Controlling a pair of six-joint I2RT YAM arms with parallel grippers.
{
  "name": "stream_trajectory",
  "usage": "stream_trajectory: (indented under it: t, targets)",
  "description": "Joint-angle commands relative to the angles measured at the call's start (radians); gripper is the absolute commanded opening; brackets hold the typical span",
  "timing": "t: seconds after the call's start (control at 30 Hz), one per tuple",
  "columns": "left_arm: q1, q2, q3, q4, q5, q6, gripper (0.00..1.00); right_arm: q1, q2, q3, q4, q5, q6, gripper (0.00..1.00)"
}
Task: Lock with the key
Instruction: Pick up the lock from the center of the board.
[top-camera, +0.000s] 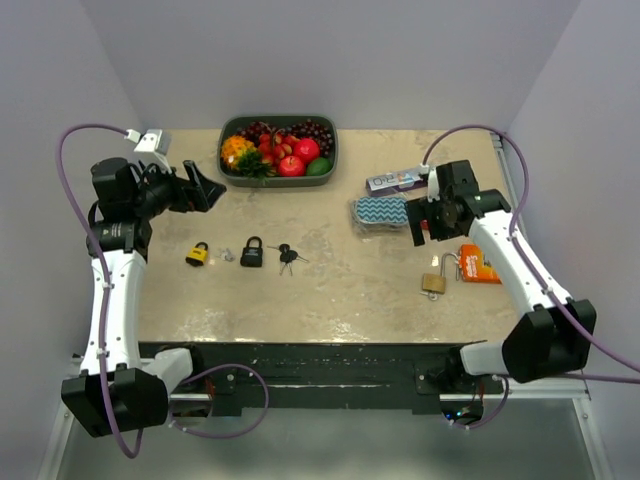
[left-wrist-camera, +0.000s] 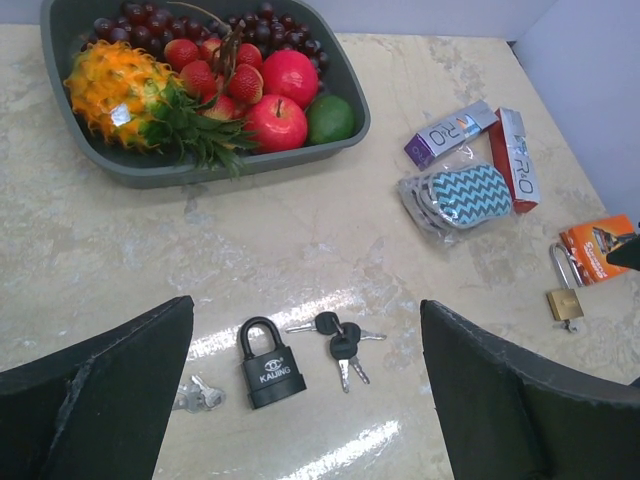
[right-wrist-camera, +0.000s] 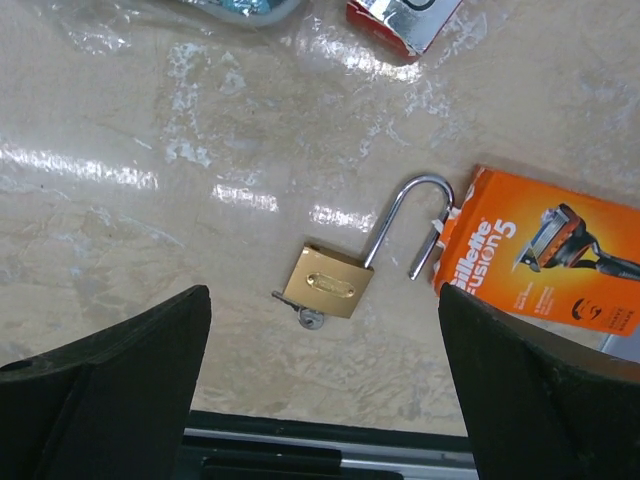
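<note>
A brass padlock (top-camera: 433, 283) lies at the right front of the table with its shackle swung open; in the right wrist view (right-wrist-camera: 330, 283) a small key (right-wrist-camera: 305, 316) sticks out of its bottom. It also shows in the left wrist view (left-wrist-camera: 565, 303). My right gripper (top-camera: 420, 225) hovers above it, open and empty (right-wrist-camera: 325, 300). A black padlock (top-camera: 251, 252) with its shackle shut lies left of centre (left-wrist-camera: 268, 365), beside a bunch of black-headed keys (top-camera: 287, 255) (left-wrist-camera: 340, 340). My left gripper (top-camera: 205, 188) is open and empty, high above them (left-wrist-camera: 307, 310).
A yellow padlock (top-camera: 197, 254) and small silver keys (top-camera: 226, 255) lie left of the black one. A grey fruit tray (top-camera: 280, 183) stands at the back. An orange razor box (top-camera: 478, 265) touches the brass shackle. A chevron packet (top-camera: 380, 212) and a toothpaste box (top-camera: 395, 180) lie at back right.
</note>
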Motion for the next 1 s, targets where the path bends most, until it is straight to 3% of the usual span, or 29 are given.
stream_trajectory:
  t: [0.0, 0.13, 0.27, 0.57, 0.97]
  targets:
    - [0.007, -0.001, 0.006, 0.057, -0.016, -0.024, 0.99, -0.060, 0.073, 0.102, -0.070, -0.071, 0.163, 0.98]
    - [0.008, 0.013, 0.001, 0.066, -0.027, -0.040, 0.99, -0.139, 0.067, -0.009, -0.082, -0.130, 0.288, 0.98]
    - [0.007, 0.036, 0.021, 0.057, -0.029, -0.046, 0.99, -0.136, 0.053, -0.209, -0.044, -0.093, 0.354, 0.88]
    - [0.007, 0.048, 0.000, 0.086, -0.041, -0.114, 0.99, -0.137, 0.131, -0.220, 0.057, -0.001, 0.385, 0.90]
    - [0.007, 0.076, -0.002, 0.100, -0.074, -0.148, 0.99, -0.137, 0.260, -0.200, 0.091, 0.003, 0.385, 0.92]
